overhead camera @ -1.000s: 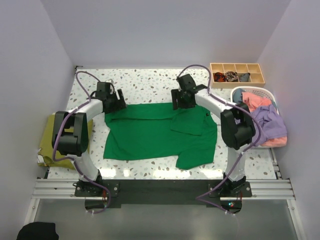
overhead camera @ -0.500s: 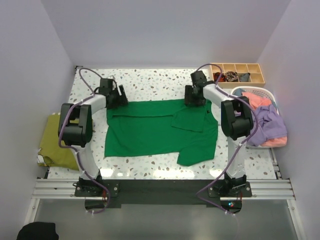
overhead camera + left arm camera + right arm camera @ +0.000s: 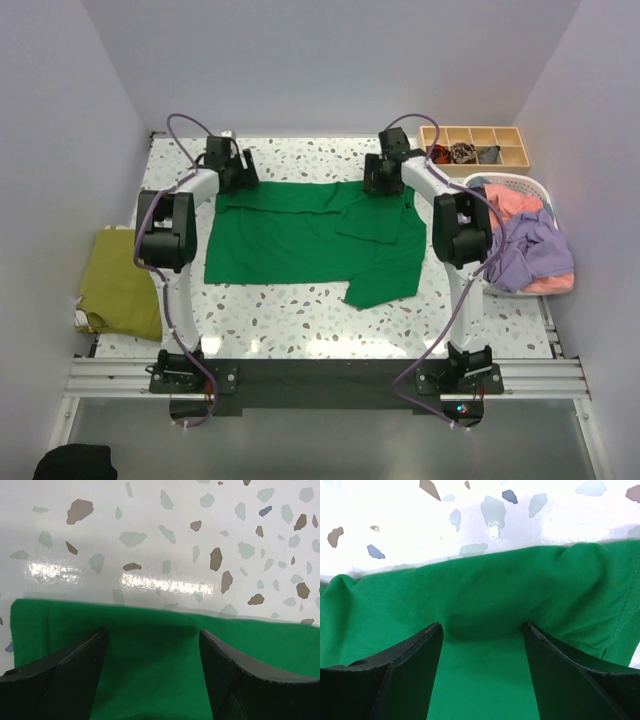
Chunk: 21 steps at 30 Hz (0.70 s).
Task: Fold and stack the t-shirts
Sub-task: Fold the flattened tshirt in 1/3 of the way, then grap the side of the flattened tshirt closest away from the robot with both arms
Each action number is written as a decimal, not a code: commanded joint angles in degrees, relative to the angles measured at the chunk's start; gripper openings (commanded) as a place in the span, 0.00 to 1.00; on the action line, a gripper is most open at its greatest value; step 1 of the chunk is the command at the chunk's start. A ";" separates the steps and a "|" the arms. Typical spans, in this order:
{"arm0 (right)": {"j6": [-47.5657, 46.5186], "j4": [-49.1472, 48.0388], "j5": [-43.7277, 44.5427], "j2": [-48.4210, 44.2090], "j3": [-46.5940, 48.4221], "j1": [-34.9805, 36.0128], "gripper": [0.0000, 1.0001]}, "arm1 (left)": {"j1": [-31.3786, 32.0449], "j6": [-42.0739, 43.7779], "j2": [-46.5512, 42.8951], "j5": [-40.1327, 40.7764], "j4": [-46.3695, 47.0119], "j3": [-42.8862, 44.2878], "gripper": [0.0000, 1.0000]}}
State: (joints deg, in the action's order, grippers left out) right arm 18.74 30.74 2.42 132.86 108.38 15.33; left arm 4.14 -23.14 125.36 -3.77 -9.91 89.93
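The large bright green t-shirt lies spread on the speckled table, with a sleeve folded over at the right and a flap sticking out at the near right. My left gripper is at its far left corner. In the left wrist view the gripper is open, with the jaws apart over the shirt's far hem. My right gripper is at the far right of the shirt. In the right wrist view it is open, with wrinkled green cloth between the jaws.
An olive-yellow shirt lies at the table's left edge. A white basket at the right holds coral-pink and lavender shirts. A wooden compartment tray with small dark fabric pieces stands at the back right.
Both arms have reached farther toward the back of the table. The green shirt's far edge has moved back with them, and the shirt lies flatter.
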 commanded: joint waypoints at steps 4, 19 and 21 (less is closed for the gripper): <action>-0.03 -4.80 -1.37 -15.90 -10.62 -0.48 0.70 | 0.07 -0.07 -14.83 1.39 8.92 -13.08 0.80; 12.89 -8.23 -1.17 -50.66 -56.94 -0.31 0.73 | 6.39 -6.66 -39.30 -0.89 11.23 -41.49 0.79; 14.99 -9.90 -4.07 -55.13 -62.38 -0.30 0.72 | 7.46 -7.10 -42.20 1.04 11.14 -45.17 0.79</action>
State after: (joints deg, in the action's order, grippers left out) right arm 27.42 24.56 4.32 85.12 54.74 14.96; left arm 9.34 -27.99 87.70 -4.12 0.47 50.85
